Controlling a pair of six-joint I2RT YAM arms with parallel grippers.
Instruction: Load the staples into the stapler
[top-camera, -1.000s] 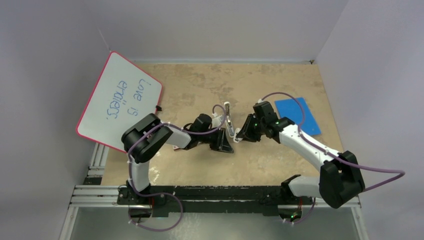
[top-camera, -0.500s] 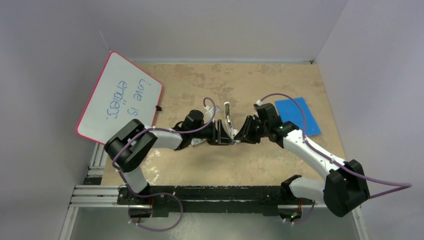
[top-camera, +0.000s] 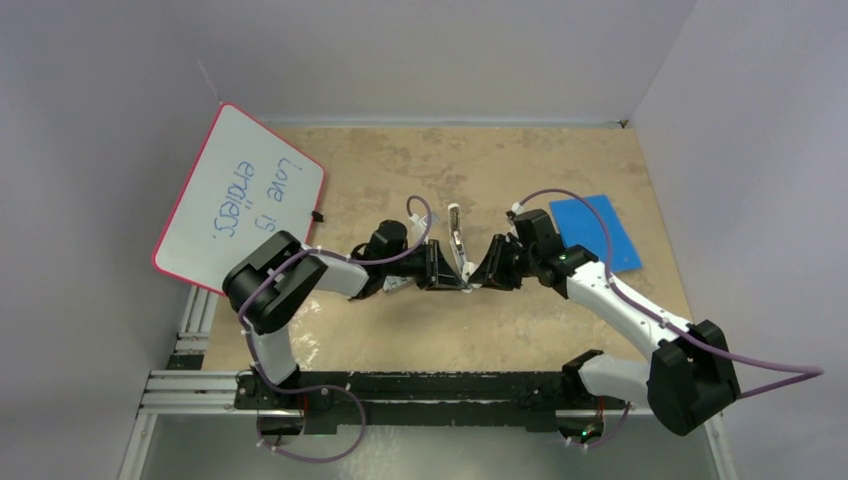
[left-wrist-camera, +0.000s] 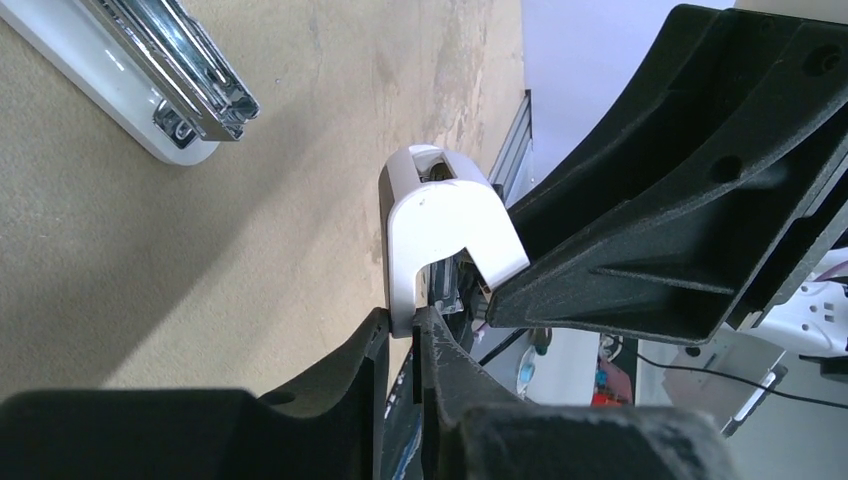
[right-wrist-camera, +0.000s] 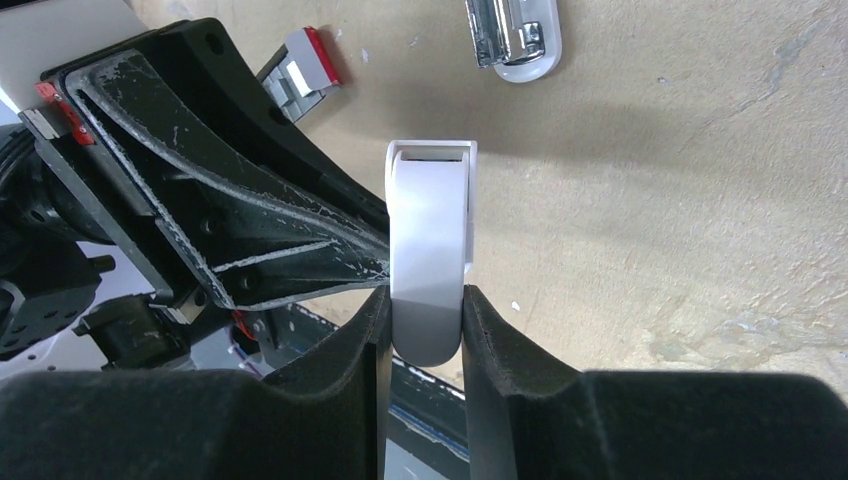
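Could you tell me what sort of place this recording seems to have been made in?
Probably a robotics lab test cell: the left arm and right arm are bolted to an aluminium rail, plain walls box in the tabletop, and a whiteboard is propped at the side.

The overhead camera sits high behind the arm bases and looks down and forward, far enough back to take in the whole desk (top-camera: 400, 170) and the walls around it. Each wrist camera rides just behind its own fingers, close in and low over the desk. The left fingers (left-wrist-camera: 345, 385) frame one view and the right fingers (right-wrist-camera: 345, 350) the other, and the two views face each other. Both share the stubby white piece (left-wrist-camera: 440, 220) and one rounded end of the stapler (right-wrist-camera: 515, 40).
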